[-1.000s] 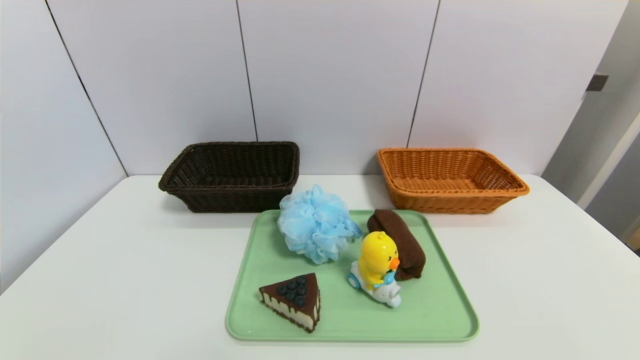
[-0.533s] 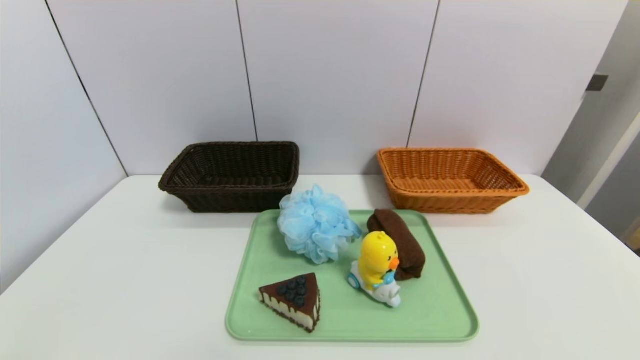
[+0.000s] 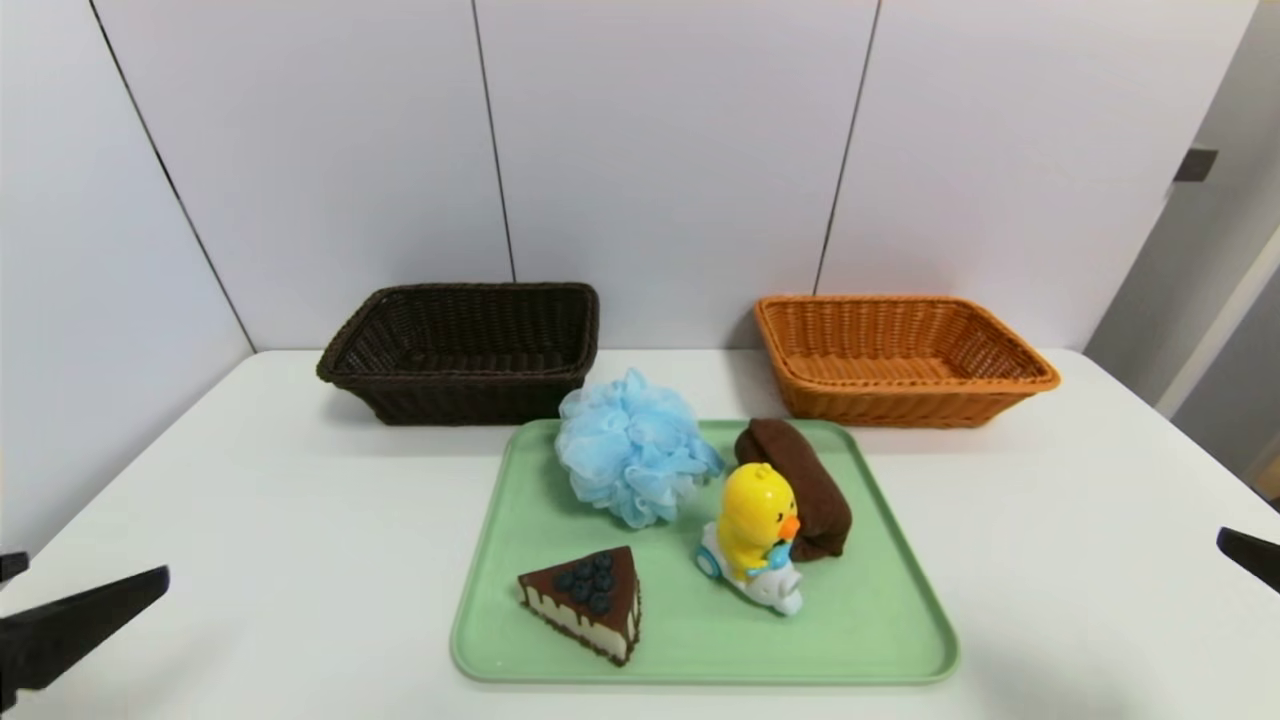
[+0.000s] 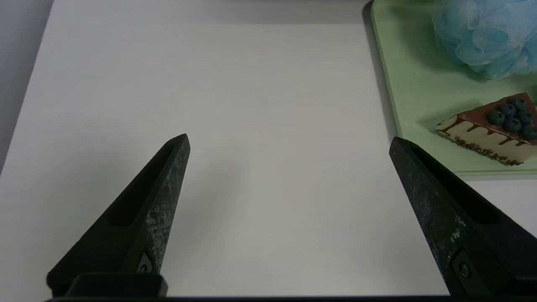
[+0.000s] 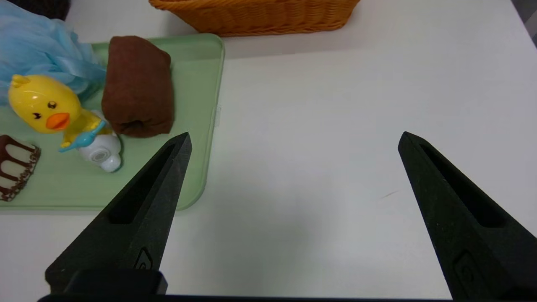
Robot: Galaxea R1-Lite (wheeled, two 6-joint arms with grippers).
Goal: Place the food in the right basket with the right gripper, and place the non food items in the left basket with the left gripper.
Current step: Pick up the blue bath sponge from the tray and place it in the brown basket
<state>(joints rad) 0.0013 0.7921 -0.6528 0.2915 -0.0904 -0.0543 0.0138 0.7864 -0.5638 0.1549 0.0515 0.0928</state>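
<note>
1. Nearest, the left gripper [image 4: 289, 140] is above the white table [image 3: 300, 520], left of the green tray [image 3: 860, 640]; its fingers are wide apart, with nothing between them.
2. The right gripper [image 5: 295, 136] is over the table to the tray's right, its fingers also spread wide and holding nothing (the head view catches only a dark tip of it).
3. The cake slice [image 3: 590, 600] lies on the tray's near left part, its long axis slanting from far left to near right, its drizzled side facing near and left. It is outside both grippers' fingers, to the right of the left gripper's.
4. The chick toy [image 3: 755, 535] sits upright on its white scooter, facing near and right, to the left of the right gripper's fingers.
5. The brown rolled cloth [image 3: 800, 490] lies just behind the toy, its length running from far left to near right.
6. The blue bath puff [image 3: 635, 450] (round, so no clear long axis) rests at the tray's far left.
7. Farthest, the dark basket [image 3: 470, 395] stands left and the orange basket [image 3: 900, 400] right, beyond the tray.
</note>
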